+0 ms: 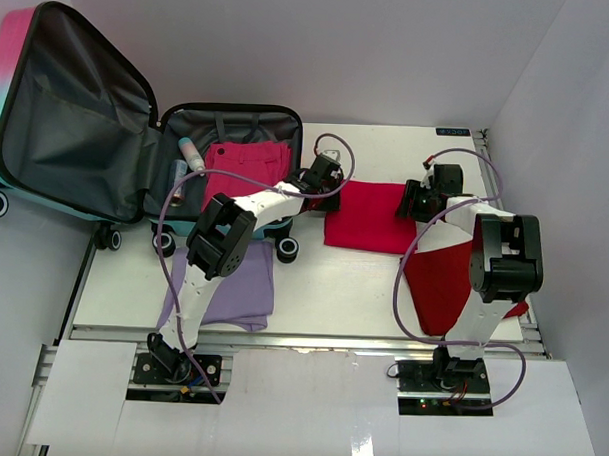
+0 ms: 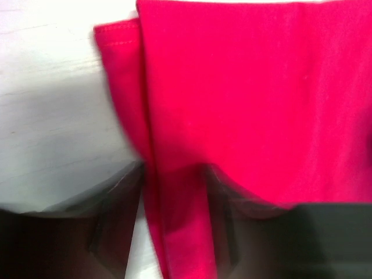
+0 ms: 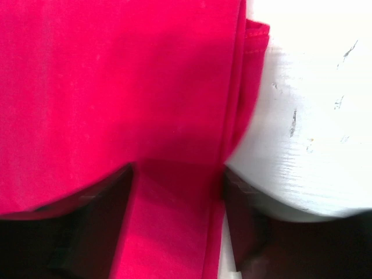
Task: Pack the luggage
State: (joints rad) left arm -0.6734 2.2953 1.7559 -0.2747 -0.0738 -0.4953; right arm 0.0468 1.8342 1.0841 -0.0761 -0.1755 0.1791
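The coming move turns on how the red cloth (image 1: 370, 218) lies from the luggage (image 1: 78, 120). The luggage lies open at the counter's (image 1: 382, 291) far corner, lid propped up and the tray facing up. The cloth lies flat on the counter just beside the tray's open side. Its long axis points straight away from the luggage, so it has only a short sideways trip over the tray wall.

The left tool (image 1: 328, 189) sits at the cloth end nearest the luggage and the right tool (image 1: 417, 202) at the end farthest from it. The left arm is therefore the nearer one to the tray. It reaches low, stretched forward past the luggage's wheels, with its wrist pitched down. The right arm is folded more steeply above the far end.

In each wrist view the fingers (image 2: 113, 244) straddle a folded hem of the cloth, with red fabric filling the gap. Neither tool is clamped on it yet; both are still closing
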